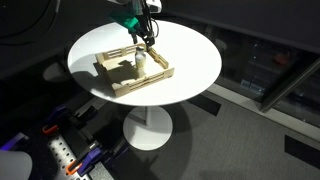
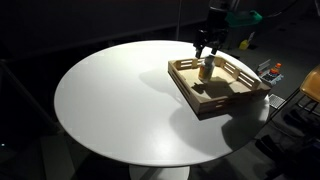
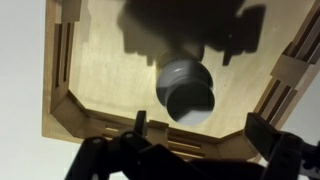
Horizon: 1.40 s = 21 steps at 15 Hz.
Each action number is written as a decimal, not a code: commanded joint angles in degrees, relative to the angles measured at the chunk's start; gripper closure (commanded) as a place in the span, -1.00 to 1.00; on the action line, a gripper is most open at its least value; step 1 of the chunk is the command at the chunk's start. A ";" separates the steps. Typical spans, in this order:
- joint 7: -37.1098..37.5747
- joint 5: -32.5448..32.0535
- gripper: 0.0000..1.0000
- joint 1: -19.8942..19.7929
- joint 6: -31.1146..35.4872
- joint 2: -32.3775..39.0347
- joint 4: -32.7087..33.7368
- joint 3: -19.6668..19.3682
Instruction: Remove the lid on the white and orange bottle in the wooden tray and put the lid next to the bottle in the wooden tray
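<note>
Exterior view, lower left corner: a perforated metal plate w/ orange and purple clamps. Centre of frame: a round white worktop (image 1: pixel 190 60) on a single pedestal. The wooden tray (image 1: pixel 128 88) sits on it left of centre, slatted sides up. The white and orange bottle (image 1: pixel 141 63) stands upright on the tray floor, toward the tray's right part. The fingers (image 1: pixel 148 43) hang close to its top, w/ the arm coming in from the top edge.

Exterior view from another angle: bare worktop (image 2: pixel 110 100) takes up the left and middle. The tray (image 2: pixel 230 102) is at right, near the worktop's edge. The bottle (image 2: pixel 206 72) is in the tray's left half, clear of the walls. The lid (image 2: pixel 206 63) appears to sit on top of the bottle, but the seam is too small to make out. The fingers (image 2: pixel 208 47) point down, tips close to the cap. Can't tell if there is contact.

Wrist view: the tray wall (image 3: pixel 62 60) runs down the left side, w/ the pale wood floor in the middle. The bottle (image 3: pixel 187 88) is approx. centre frame, seen from above. The top looks grey and round. A dark shadow of the tool falls on the floor in the upper part of the frame. At the bottom edge the two fingers (image 3: pixel 140 130) are spread wide apart, one bottom left of centre and one bottom right. Nothing is held between them. The bottle sits just above the gap in frame.
</note>
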 commanded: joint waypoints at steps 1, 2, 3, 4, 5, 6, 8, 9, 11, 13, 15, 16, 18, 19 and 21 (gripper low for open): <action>0.80 -0.83 -0.96 0.84 -1.99 0.62 2.17 -0.53; 0.90 -1.08 -0.91 1.01 -2.10 0.54 2.18 -0.64; 1.00 -1.30 -0.88 1.17 -2.25 0.48 2.19 -0.75; 1.07 -1.53 -0.76 1.28 -2.36 0.43 2.21 -0.84; 1.12 -1.72 -0.73 1.35 -2.55 0.38 2.22 -0.92; 1.17 -1.87 -0.68 1.43 -2.77 0.32 2.20 -1.02; 1.25 -2.14 -0.62 1.55 -3.27 0.22 2.23 -1.19; 1.26 -2.36 -0.54 1.60 -3.54 0.14 2.22 -1.28; 1.35 -2.95 -0.52 1.76 -3.95 0.05 2.27 -1.55; 1.44 -3.52 -0.49 1.87 -4.24 0.00 2.32 -1.77; 1.43 -3.89 -0.43 1.98 -4.53 -0.04 2.41 -1.95; 1.41 -4.12 -0.39 2.01 -4.69 -0.03 2.51 -2.01; 1.38 -4.33 -0.37 2.07 -5.16 0.03 2.73 -2.07; 1.35 -4.30 -0.39 2.07 -5.39 0.02 2.79 -2.04; 1.32 -4.32 -0.35 2.11 -6.11 -0.01 2.89 -1.99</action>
